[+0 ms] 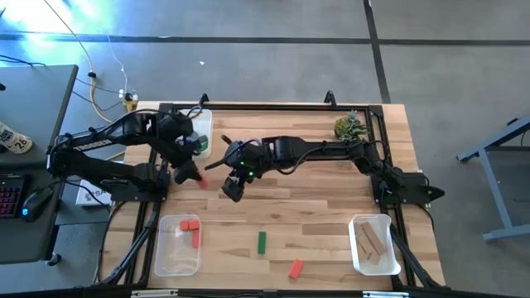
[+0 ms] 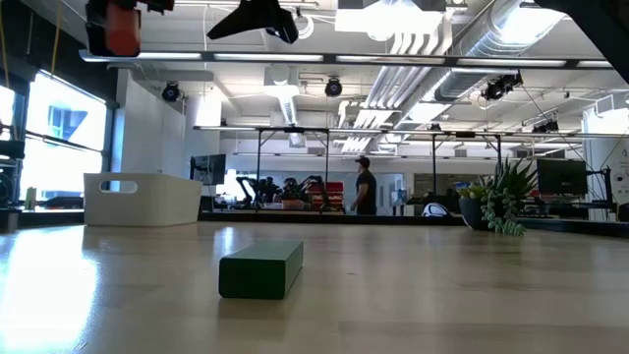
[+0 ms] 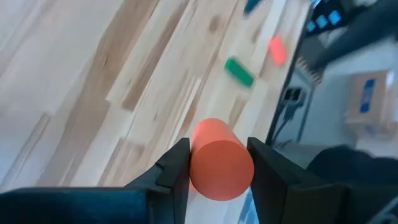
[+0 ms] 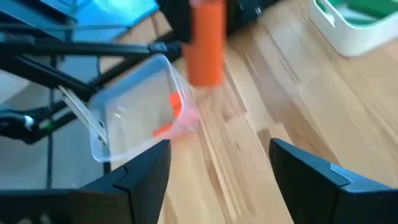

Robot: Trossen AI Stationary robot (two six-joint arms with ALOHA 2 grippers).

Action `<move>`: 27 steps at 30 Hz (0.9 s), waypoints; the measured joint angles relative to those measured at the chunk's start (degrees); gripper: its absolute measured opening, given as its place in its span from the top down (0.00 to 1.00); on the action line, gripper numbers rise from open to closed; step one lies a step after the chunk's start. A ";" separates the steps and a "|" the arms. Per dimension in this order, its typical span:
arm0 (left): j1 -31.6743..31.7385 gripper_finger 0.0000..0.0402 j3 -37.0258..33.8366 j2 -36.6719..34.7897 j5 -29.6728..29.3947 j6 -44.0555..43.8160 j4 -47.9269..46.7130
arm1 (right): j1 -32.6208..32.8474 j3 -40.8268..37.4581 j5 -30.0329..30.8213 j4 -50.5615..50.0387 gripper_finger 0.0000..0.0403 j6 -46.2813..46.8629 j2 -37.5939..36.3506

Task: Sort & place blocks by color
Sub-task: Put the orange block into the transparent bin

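My left gripper (image 1: 192,175) (image 3: 219,154) is shut on a red-orange block (image 1: 202,183) (image 3: 221,168), up in the air left of the table's middle. The low view shows that block (image 2: 123,29) high at the picture's top. My right gripper (image 1: 232,189) (image 4: 217,165) hangs open beside it, on its right, holding nothing. A green block (image 1: 262,242) (image 2: 260,268) lies flat on the table toward the near edge, and a second red-orange block (image 1: 295,268) lies nearer still. Two red-orange blocks (image 1: 193,231) lie in the near-left clear tray (image 1: 166,257). Tan blocks (image 1: 373,242) lie in the near-right clear tray (image 1: 358,263). My left gripper pinches the red-orange block between its two fingers (image 3: 177,165), one on each side of its upper end (image 3: 217,140). The fingers point down from above. The block is lifted clear of the table and hangs upright below them, as the right wrist view shows (image 4: 206,43).
A white tray (image 1: 204,124) (image 2: 142,197) with green things inside stands at the far left. A small green plant (image 1: 350,127) (image 2: 506,206) stands far right. A green block and a red-orange block lie between the two near trays. A person stands far off in the room (image 2: 365,185).
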 joint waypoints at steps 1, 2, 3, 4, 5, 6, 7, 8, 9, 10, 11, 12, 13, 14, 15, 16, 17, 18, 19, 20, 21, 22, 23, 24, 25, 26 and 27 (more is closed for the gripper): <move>-0.93 0.74 0.00 -0.02 -0.84 -0.11 -0.97 | 0.10 0.00 -0.04 -1.04 0.36 -0.01 0.00; -2.03 0.74 0.00 -0.02 -1.66 -0.72 -1.82 | 0.23 0.00 -0.04 -2.17 0.36 -0.01 0.00; -3.27 0.74 0.00 -0.02 -2.49 -1.61 -2.81 | 0.32 0.00 -0.06 -3.36 0.36 -0.01 0.00; -4.49 0.74 0.00 -0.02 -3.16 -2.61 -3.51 | 0.49 0.00 -0.04 -4.38 0.36 -0.01 0.00; -5.80 0.74 0.00 -0.02 -3.81 -3.29 -4.04 | 0.68 0.00 -0.02 -5.44 0.36 -0.01 0.00; -7.24 0.73 0.00 -0.02 -4.51 -4.08 -4.66 | 0.96 0.00 -0.04 -6.55 0.36 -0.03 0.00; -8.85 0.73 -0.05 -0.02 -5.18 -5.16 -5.34 | 1.33 0.00 -0.03 -7.64 0.36 -0.06 0.00; -10.58 0.73 -0.44 -0.09 -5.49 -6.45 -5.53 | 1.74 0.00 -0.03 -8.60 0.36 -0.04 0.00; -12.44 0.73 -1.19 -0.13 -5.64 -7.92 -5.54 | 2.22 0.00 0.00 -9.34 0.36 -0.06 0.00; -14.53 0.74 -2.16 -0.13 -5.75 -9.52 -5.57 | 2.72 -0.04 0.21 -9.88 0.36 -0.06 0.00; -16.66 0.74 -3.32 -0.07 -5.88 -10.80 -5.66 | 3.19 -0.41 0.95 -9.86 0.36 -0.06 -0.03; -18.75 0.74 -4.43 -0.06 -6.03 -12.07 -5.62 | 3.68 -0.86 1.90 -9.76 0.36 -0.06 -0.07; -20.87 0.74 -5.64 -0.08 -6.09 -13.27 -5.44 | 4.18 -1.25 2.82 -9.97 0.36 -0.05 -0.06; -22.98 0.74 -6.95 -0.09 -6.07 -14.35 -5.15 | 4.63 -1.70 3.61 -10.08 0.36 0.21 -0.04; -24.99 0.74 -8.29 -0.07 -6.09 -15.41 -4.74 | 5.04 -2.13 4.10 -9.96 0.36 1.08 -0.04; -26.79 0.73 -9.48 -0.03 -6.08 -16.40 -4.01 | 5.45 -2.61 4.40 -9.68 0.36 1.92 -0.04; -28.52 0.73 -10.58 -0.04 -6.03 -17.39 -2.90 | 5.87 -3.11 4.59 -9.65 0.36 2.82 -0.04; -30.07 0.73 -11.62 -0.06 -5.82 -18.40 -1.73 | 6.26 -3.73 4.74 -9.70 0.36 3.43 -0.04; -31.44 0.73 -12.51 -0.05 -5.53 -19.43 -0.58 | 6.67 -4.30 4.76 -9.78 0.36 3.56 -0.03; -32.71 0.73 -13.23 -0.04 -5.27 -20.34 0.66 | 7.04 -4.88 4.75 -9.74 0.36 3.58 0.00; -33.93 0.73 -13.88 -0.04 -5.01 -21.19 2.16 | 7.46 -5.47 4.76 -9.61 0.36 3.56 0.00; -35.11 0.73 -14.53 -0.06 -5.01 -22.26 3.66 | 7.83 -6.05 4.74 -9.47 0.36 3.51 0.00; -36.26 0.73 -15.18 -0.06 -5.01 -23.49 5.04 | 8.18 -6.75 4.45 -9.42 0.36 3.46 0.00; -37.37 0.73 -15.72 -0.04 -5.00 -24.83 5.97 | 8.52 -7.54 3.86 -9.43 0.36 3.44 0.00; -38.53 0.73 -16.18 -0.02 -5.01 -26.16 6.91 | 8.83 -8.45 3.02 -9.35 0.36 3.38 0.00; -39.70 0.73 -16.67 0.09 -4.99 -27.57 8.15 | 9.08 -9.50 2.12 -9.10 0.36 3.01 0.00; -40.84 0.72 -17.21 0.32 -4.98 -29.05 9.38 | 9.36 -10.47 1.17 -8.80 0.36 2.41 0.00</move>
